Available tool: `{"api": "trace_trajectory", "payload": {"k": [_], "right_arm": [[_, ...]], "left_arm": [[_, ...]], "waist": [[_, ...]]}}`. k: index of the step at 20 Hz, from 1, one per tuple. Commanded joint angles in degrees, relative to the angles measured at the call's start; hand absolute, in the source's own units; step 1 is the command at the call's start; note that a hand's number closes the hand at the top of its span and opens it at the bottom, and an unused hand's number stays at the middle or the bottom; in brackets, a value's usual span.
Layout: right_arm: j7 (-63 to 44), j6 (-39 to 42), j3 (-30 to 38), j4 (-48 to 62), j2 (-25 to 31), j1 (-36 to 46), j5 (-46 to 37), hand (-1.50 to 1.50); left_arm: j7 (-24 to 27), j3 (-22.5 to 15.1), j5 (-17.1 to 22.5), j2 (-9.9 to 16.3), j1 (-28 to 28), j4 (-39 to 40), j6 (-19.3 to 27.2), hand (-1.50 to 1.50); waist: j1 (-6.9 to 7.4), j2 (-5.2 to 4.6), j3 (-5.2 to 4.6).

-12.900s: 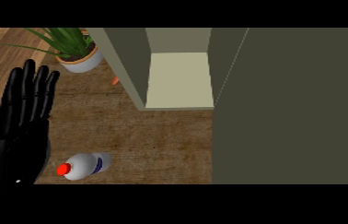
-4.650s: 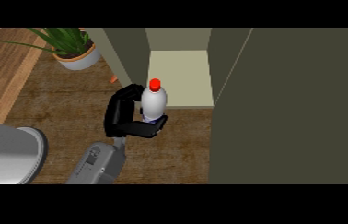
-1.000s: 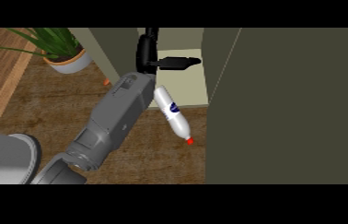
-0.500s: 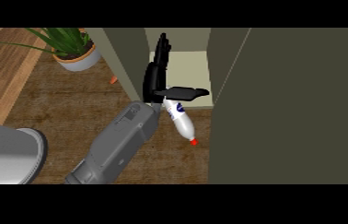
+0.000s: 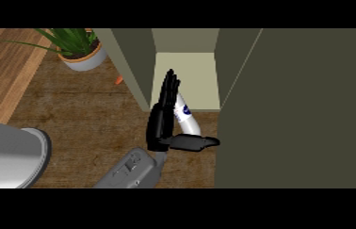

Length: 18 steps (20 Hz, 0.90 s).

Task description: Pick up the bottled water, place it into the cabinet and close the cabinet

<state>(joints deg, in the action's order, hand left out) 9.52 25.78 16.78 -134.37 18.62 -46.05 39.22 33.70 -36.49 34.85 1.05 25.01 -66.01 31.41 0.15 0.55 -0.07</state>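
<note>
White with a blue label, the bottled water (image 5: 185,114) lies on its side, partly on the pale floor of the cabinet (image 5: 186,68) and partly out over the brown counter (image 5: 83,115). It sits just to the right of the fingers of the left hand (image 5: 163,117) and just above the thumb, which sticks out to the right. The hand is open, with its fingers straight and pointing into the cabinet along the bottle's side. The fingers are not curled round the bottle.

Half a second ago the red cap showed at the bottle's near end, out on the counter. Now no cap can be seen, and the thumb crosses in front of that end. The bottle has hardly moved since then.

Right of the hand stands the dark cabinet door (image 5: 292,110), open. Up and left of the hand is a potted plant (image 5: 80,49). The right hand cannot be seen.
</note>
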Motion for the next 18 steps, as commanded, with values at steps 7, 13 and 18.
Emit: {"api": "trace_trajectory", "payload": {"k": [7,13,18], "right_arm": [[-4.6,2.3,1.1,-10.4,3.5,-2.5,-0.2,1.50],[-5.4,4.2,-3.0,-13.5,2.9,-4.8,-2.6,1.50],[-6.5,10.6,-5.2,-12.8,8.7,-3.7,-4.5,1.50]], "left_arm": [[-1.8,-7.3,-2.0,11.9,-17.3,-20.5,-4.3,1.50],[-2.2,-5.6,-1.6,22.1,-24.5,-30.3,-7.1,1.50],[-2.1,-1.9,-0.1,29.0,-27.7,-34.3,-10.0,1.50]], "waist": [[0.02,-0.20,-0.02],[-0.20,-0.18,-0.05],[0.31,-0.20,-0.13]]}}
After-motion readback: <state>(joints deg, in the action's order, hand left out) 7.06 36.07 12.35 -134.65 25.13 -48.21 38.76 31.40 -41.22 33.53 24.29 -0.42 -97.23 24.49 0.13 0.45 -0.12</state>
